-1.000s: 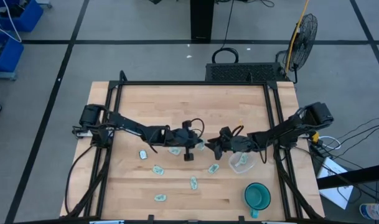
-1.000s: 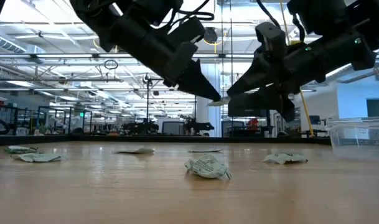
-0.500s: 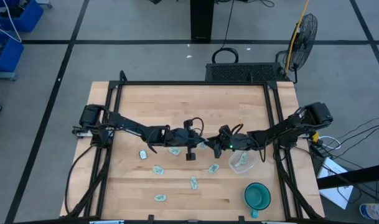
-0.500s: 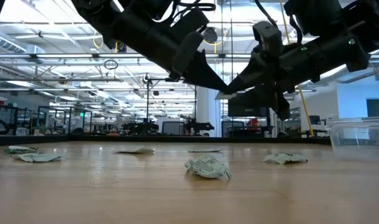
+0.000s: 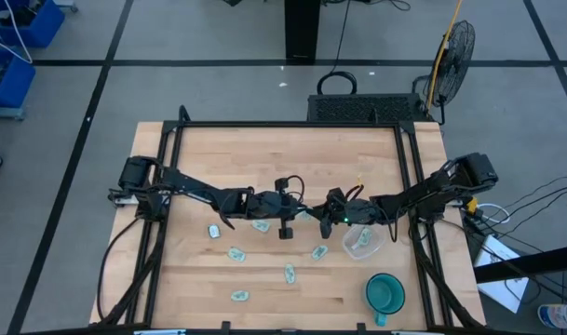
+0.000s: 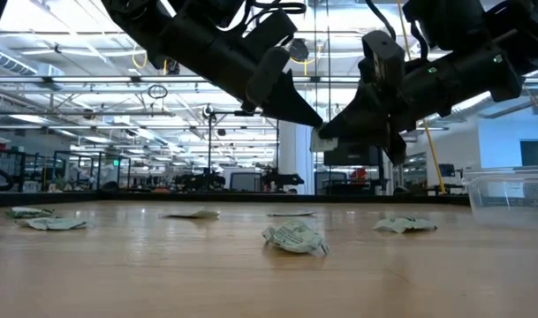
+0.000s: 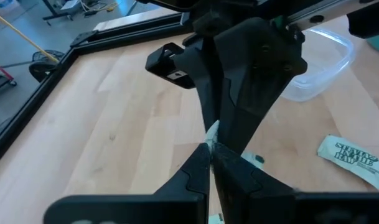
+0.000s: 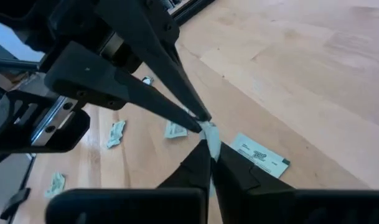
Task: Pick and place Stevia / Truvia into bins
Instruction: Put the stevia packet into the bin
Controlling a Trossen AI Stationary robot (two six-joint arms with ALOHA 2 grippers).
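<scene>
Above the table's middle my two grippers meet tip to tip. A small white Stevia packet (image 8: 208, 132) is pinched between them, clear of the wood. My left gripper (image 7: 211, 147) is shut on one end of it, and my right gripper (image 8: 209, 147) is shut on the other. From above, the left gripper (image 5: 304, 215) and right gripper (image 5: 317, 218) nearly touch. Several more packets (image 5: 236, 253) lie flat on the table in front of them. The clear bin (image 5: 362, 242) stands just right of the grippers with a packet inside.
A teal cup (image 5: 385, 293) with a handle stands at the front right, near the bin. A crumpled packet (image 6: 295, 237) lies under the grippers, and another packet (image 7: 354, 155) lies flat near the bin. A black frame rail (image 5: 409, 167) borders the table.
My right gripper's fingers have closed on the packet that the left gripper holds up. Both arms stay almost where they were, tips together.
</scene>
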